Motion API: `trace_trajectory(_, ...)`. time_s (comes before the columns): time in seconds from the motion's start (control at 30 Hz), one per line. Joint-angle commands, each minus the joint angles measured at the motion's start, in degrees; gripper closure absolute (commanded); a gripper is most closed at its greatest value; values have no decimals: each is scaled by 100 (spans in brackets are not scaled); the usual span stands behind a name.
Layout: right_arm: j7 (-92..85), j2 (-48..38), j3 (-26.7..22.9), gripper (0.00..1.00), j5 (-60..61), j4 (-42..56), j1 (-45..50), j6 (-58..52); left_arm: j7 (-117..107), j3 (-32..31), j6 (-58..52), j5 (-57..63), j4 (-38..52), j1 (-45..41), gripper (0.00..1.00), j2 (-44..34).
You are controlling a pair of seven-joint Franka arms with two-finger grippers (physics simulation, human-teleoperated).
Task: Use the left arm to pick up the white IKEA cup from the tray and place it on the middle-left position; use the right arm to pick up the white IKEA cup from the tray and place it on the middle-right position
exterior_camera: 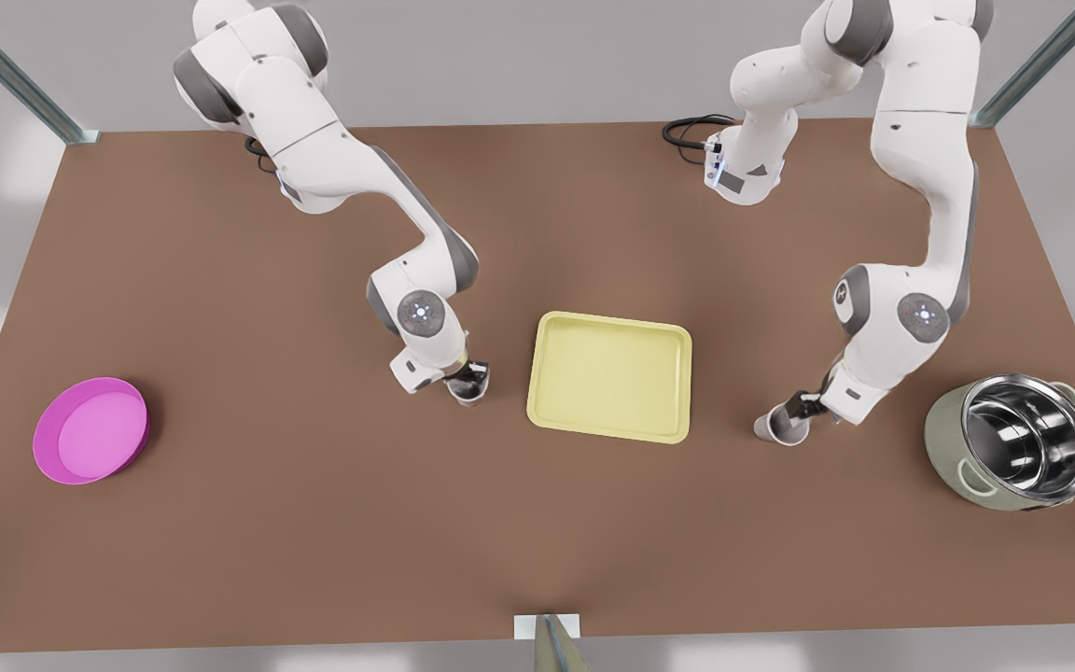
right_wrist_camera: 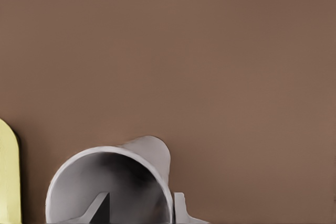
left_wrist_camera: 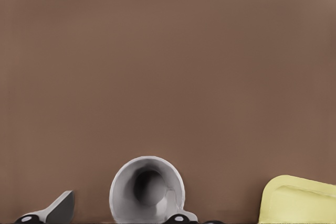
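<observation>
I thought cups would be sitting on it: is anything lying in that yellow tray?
No, the tray is bare in the front view; two cups are outside it at the grippers.

I count two white cups [exterior_camera: 783,429] [exterior_camera: 468,389], one yellow tray [exterior_camera: 610,376], one magenta dish [exterior_camera: 90,430], one steel pot [exterior_camera: 1013,455], two arms.

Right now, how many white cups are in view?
2: one cup at the left gripper, front view's left of the tray; the other cup in the right gripper, right of it.
</observation>
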Motion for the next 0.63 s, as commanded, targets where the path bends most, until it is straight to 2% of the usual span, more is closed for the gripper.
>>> trace_trajectory(0.0,-710,-4,-1,22,-25,10,4,48,517,-58,-2154,176,112,-60,0,-615)
trace_trajectory(0.03,-701,-4,-1,19,-25,18,4,48,517,-137,-2910,176,516,-77,0,-747)
trace_trajectory(0.1,-701,-39,-1,14,-25,19,-5,39,-80,-199,-3271,-130,763,-68,0,-817)
trace_trajectory(0.17,-710,-66,-1,14,-25,10,-5,13,77,-164,-4114,-237,1894,-51,0,-703)
trace_trajectory(0.2,-718,-206,-1,11,-25,10,-49,-31,68,-173,-4133,-246,2266,-51,0,-624)
trace_trajectory(0.27,-832,-698,-1,0,-34,19,-365,-137,60,-190,-4133,-219,2266,-68,0,-624)
trace_trajectory(0.4,-3090,-2034,-53,0,-113,238,-1946,-1586,227,-216,-4124,-158,2345,-77,0,-641)
trace_trajectory(0.43,-3934,-2114,-272,0,-438,536,-2158,-1999,209,-216,-4124,-158,2345,-77,0,-650)
trace_trajectory(0.5,-5262,-2078,-1099,0,-394,1240,-2141,-2887,209,-216,-4124,-166,2336,-86,0,-659)
trace_trajectory(0.53,-5306,-2078,-1169,0,-368,1504,-2150,-3546,191,-216,-4124,-175,2336,-86,0,-659)
trace_trajectory(0.57,-5613,-2105,-1327,0,255,1451,-2158,-3564,191,-216,-4124,-184,2336,-86,0,-659)
trace_trajectory(0.6,-5658,-2131,-1381,0,247,1416,-2088,-3556,174,-216,-4124,-193,2336,-86,0,-659)
